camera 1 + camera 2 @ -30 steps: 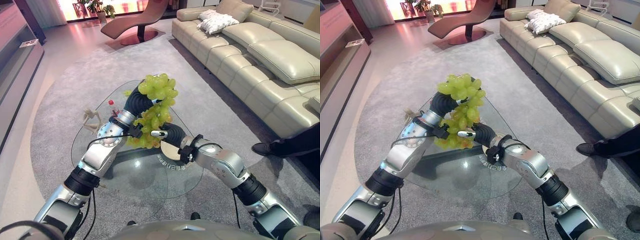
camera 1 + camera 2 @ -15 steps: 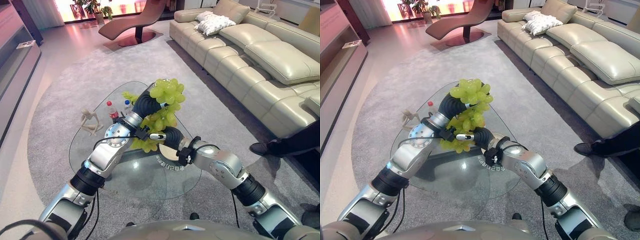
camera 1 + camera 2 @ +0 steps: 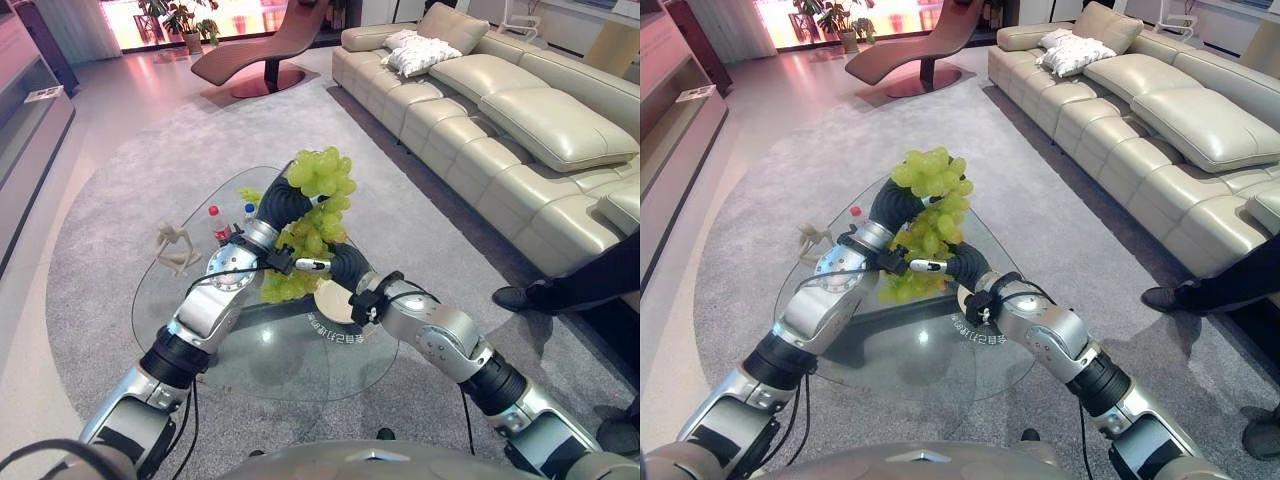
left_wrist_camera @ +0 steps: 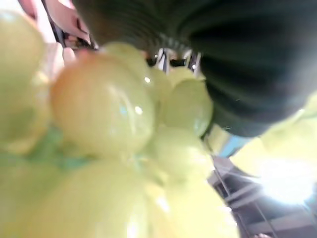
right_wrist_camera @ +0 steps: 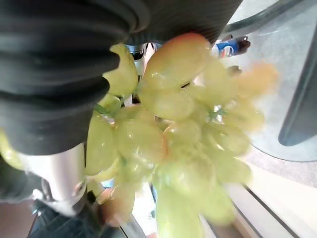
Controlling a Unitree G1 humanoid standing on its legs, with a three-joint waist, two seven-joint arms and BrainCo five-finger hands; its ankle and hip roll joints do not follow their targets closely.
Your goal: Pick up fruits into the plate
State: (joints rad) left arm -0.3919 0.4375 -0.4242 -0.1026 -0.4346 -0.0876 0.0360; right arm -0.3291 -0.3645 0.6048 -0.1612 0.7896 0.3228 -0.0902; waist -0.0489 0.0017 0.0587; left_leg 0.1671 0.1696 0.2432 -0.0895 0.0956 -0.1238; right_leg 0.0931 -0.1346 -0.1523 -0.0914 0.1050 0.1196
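- I see a bunch of green grapes [image 3: 312, 225] at the centre of the frame, its long axis running from the upper right down to the lower left, above the glass table [image 3: 270, 345].
- My left hand [image 3: 283, 204] and right hand [image 3: 346, 267] both meet the bunch; I cannot tell how their fingers sit, as grapes hide them.
- A plate [image 3: 330, 303] lies just below the bunch.
- Two small bottles [image 3: 216, 222] and a wooden figure [image 3: 175, 246] stand near the table's left edge.
- Open carpet [image 3: 150, 160] surrounds the table; a sofa [image 3: 500, 130] fills the upper right.
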